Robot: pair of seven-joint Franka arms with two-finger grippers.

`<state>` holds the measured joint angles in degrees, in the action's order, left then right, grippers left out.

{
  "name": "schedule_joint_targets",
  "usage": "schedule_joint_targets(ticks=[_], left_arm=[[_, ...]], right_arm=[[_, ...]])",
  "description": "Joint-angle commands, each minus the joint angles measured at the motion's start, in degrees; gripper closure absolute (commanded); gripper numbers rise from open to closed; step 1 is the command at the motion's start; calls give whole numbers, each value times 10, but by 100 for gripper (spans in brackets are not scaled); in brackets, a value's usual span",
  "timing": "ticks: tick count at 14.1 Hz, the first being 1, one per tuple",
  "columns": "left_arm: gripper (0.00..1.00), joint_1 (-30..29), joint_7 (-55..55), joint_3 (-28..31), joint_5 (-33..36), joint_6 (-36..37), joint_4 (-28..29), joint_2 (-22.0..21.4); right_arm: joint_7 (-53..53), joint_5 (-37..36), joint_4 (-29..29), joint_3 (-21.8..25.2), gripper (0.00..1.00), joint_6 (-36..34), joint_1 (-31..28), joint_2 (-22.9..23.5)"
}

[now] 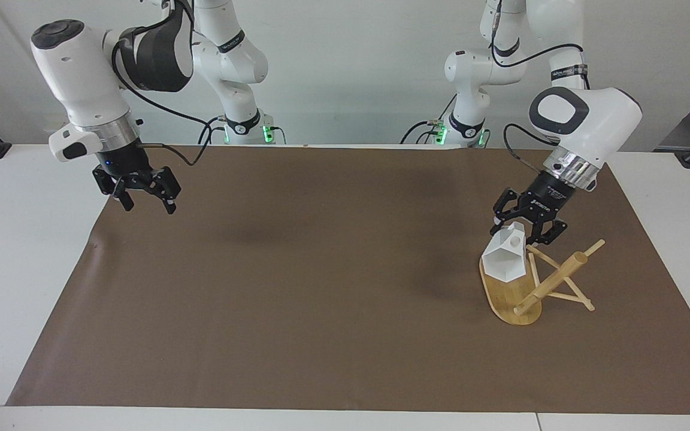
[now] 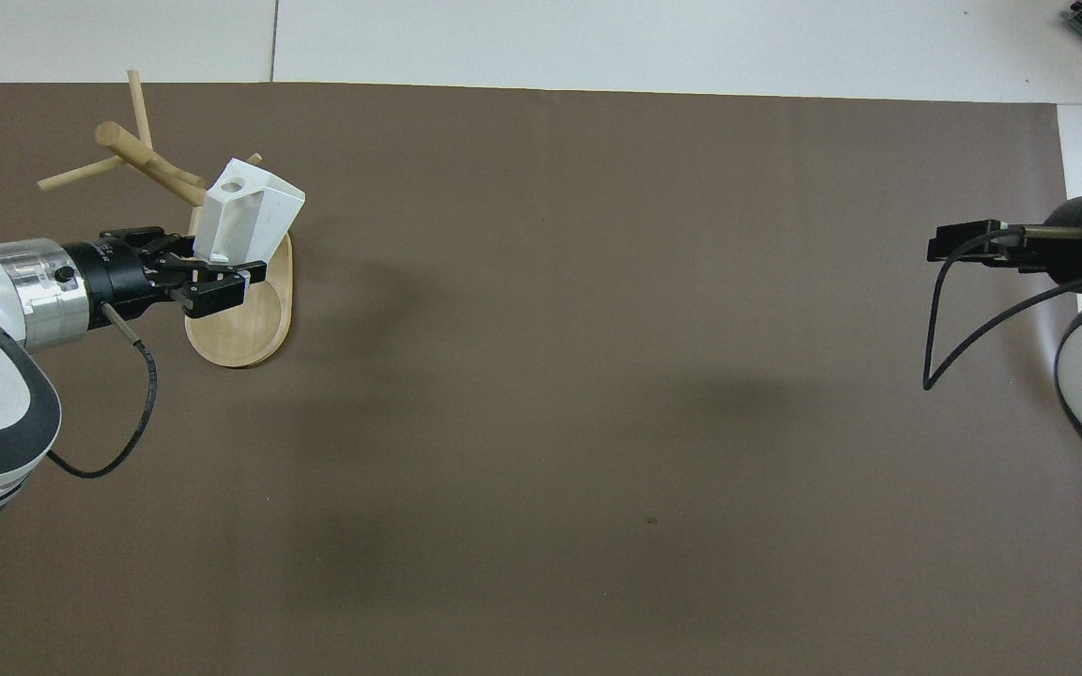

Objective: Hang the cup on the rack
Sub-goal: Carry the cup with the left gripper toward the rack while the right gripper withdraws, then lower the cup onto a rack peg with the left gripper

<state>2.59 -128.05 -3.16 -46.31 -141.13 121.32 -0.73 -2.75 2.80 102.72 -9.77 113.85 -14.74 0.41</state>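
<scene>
I count one cup (image 1: 505, 260), one rack (image 1: 551, 284), maybe four pegs, hard to tell, and my two end effectors.

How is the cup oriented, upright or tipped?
Tipped: the cup, held by the left gripper over the rack base, shows its hexagonal mouth sideways in the facing view.

Robotics lab: 2 Franka arms (image 1: 584, 114), brown mat (image 1: 321, 287), white table (image 1: 21, 239), bare walls.

A brown mat (image 1: 321, 287) covers most of the white table (image 1: 15, 239), its edges left bare.
</scene>
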Motion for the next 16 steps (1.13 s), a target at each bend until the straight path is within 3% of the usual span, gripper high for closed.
schedule_joint_targets(ticks=[1,11,16], left_arm=[[100,-1,-18,-4,0,-13,-12,10],[100,-15,-18,-4,-2,-20,-12,19],[100,-17,-26,-3,-18,-39,-10,19]], right_arm=[[6,-11,0,-2,0,-25,-4,-8],[3,-11,-75,1,0,-173,-4,-8],[3,-11,-101,3,0,-216,-4,-9]])
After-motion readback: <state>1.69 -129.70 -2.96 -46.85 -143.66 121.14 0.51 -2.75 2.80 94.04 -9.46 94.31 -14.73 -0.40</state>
